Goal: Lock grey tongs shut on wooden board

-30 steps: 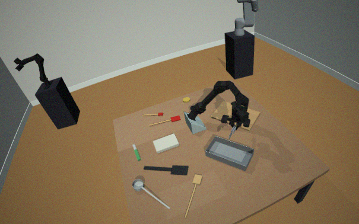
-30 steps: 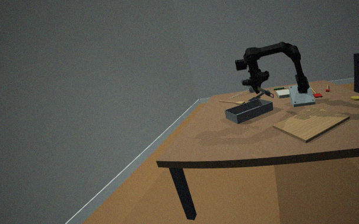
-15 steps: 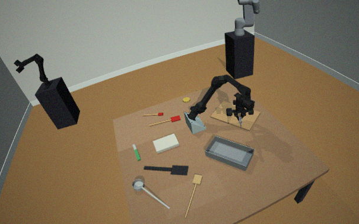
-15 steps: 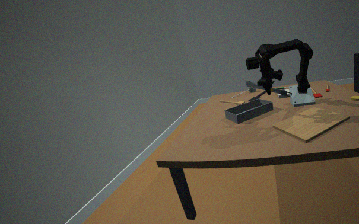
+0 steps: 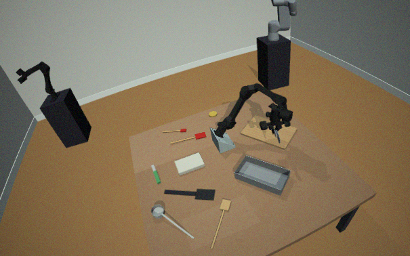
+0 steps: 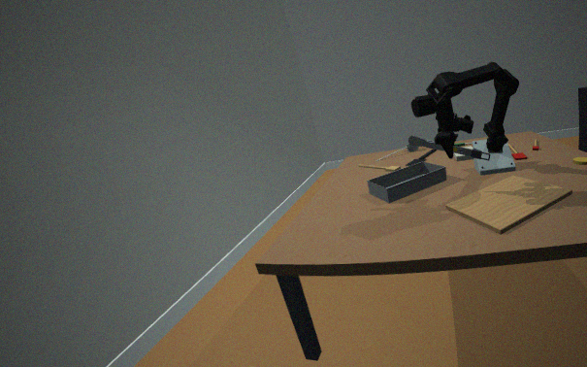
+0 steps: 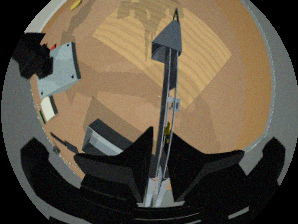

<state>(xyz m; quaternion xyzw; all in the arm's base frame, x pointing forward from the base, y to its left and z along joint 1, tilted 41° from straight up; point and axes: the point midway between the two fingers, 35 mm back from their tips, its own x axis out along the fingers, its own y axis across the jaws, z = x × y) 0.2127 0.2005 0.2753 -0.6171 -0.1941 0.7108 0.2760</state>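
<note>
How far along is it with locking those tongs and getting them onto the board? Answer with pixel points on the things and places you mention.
The tongs [image 5: 277,136] [image 6: 423,144] [image 7: 170,75] are off the tin [image 5: 262,187] [image 6: 389,192] [image 7: 95,142], squeezed narrow in the gripper [image 5: 275,128] [image 6: 448,151] [image 7: 157,129]. Left: laying them on the board [image 5: 251,130] [image 6: 505,214] [image 7: 210,57]. I can't tell whether they've locked.

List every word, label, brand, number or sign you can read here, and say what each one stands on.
No text can be read in any view.
Grey tongs: a pale patch and a yellow mark show along them in the wrist view, too small and blurred to tell whether either carries writing.
Wooden board: no lettering visible.
</note>
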